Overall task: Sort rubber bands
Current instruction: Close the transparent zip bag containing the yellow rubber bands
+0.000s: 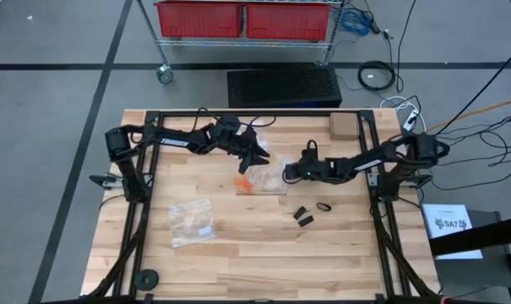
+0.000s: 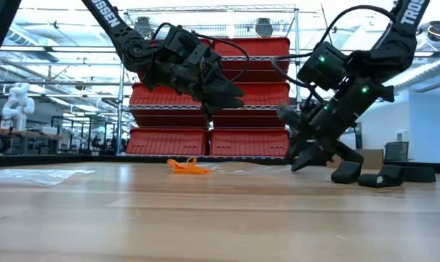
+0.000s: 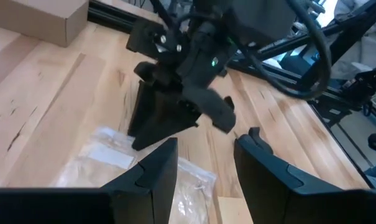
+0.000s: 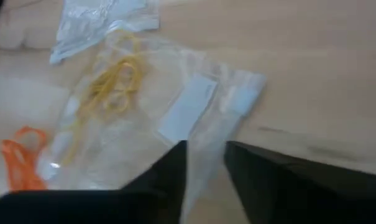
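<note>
We see the right pincer [image 4: 205, 163] low over a clear zip bag [image 4: 194, 112] mid-table [image 1: 238, 270], fingers parted around the bag's edge; grip unclear. Yellow rubber bands [image 4: 113, 84] lie in the bag, orange rubber bands [image 1: 246, 183] just beside it, black rubber bands [image 1: 310, 213] nearer the right side. The left pincer [image 3: 205, 163] hovers open above.

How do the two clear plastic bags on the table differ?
The bag near the table's middle lies under the right hand, orange rubber bands beside it; the other bag lies alone, nearer the front-left. The middle bag holds yellow bands. Both are clear and flat.
</note>
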Available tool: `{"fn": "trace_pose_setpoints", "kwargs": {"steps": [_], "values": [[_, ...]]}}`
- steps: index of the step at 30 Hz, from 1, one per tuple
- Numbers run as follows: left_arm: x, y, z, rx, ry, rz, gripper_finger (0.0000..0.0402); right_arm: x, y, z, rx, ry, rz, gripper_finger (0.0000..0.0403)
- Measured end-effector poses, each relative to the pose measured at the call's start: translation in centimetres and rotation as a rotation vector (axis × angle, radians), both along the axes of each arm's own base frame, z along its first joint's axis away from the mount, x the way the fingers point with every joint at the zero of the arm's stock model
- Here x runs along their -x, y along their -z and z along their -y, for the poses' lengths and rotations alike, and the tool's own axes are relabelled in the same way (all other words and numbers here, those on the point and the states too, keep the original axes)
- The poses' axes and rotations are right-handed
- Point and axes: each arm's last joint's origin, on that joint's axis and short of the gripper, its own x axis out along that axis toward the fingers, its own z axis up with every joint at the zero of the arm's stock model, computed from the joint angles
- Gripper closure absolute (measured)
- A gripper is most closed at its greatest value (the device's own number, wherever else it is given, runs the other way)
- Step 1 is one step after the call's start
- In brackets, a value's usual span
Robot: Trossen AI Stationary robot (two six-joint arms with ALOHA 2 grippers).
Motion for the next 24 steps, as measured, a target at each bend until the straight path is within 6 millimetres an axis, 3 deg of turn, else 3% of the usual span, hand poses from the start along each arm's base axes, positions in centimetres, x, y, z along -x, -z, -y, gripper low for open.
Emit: {"fn": "trace_pose_setpoints", "kwargs": {"steps": [4, 11, 18, 24], "values": [[0.1, -0.2, -0.5, 0.017, -0.021, 0.012, 0.0237, -0.1, -0.3, 0.1, 0.086, -0.062, -0.016, 0.0389], [0.5, -0.5, -1.4, 0.044, -0.014, 0.044, 0.0237, 0.0, -2.6, 0.4, 0.242, -0.17, -0.021, 0.04], [0.5, -0.6, -1.4, 0.053, 0.043, 0.059, 0.0237, 0.9, -7.6, 0.2, 0.443, -0.344, 0.072, 0.0401], [0.3, -0.9, -0.9, 0.04, 0.061, 0.084, 0.0237, 2.2, -10.9, -0.7, 0.51, -0.448, 0.195, 0.0402]]}}
